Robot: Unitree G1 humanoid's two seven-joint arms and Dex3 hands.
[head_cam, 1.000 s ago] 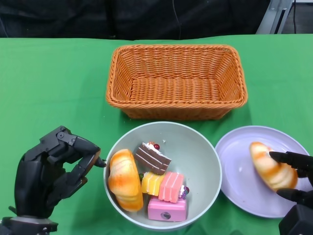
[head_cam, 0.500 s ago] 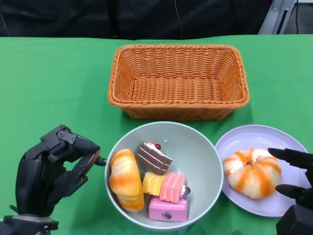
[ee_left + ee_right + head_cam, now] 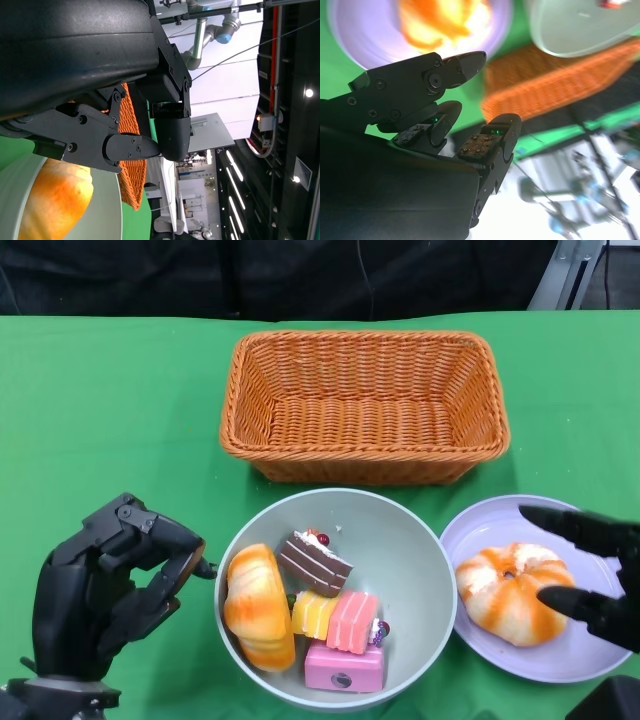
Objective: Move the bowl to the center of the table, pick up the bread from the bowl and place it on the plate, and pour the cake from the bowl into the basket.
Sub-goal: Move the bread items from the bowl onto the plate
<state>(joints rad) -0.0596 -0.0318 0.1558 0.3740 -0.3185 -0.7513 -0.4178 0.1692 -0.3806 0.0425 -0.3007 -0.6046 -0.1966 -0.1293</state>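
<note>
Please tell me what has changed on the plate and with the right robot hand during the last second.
The right robot hand let go of the ring-shaped bread, which now lies flat on the plate, and lifted with fingers spread. The left robot hand, bowl, its contents and the basket stayed put.

- From the head we look steeply down, close over the green cloth-covered table (image 3: 110, 410).
- Our wrist cameras sit tight behind each hand, tilted.
- All three share the orange woven wicker basket (image 3: 365, 405) (image 3: 555, 90) (image 3: 134, 150).
</note>
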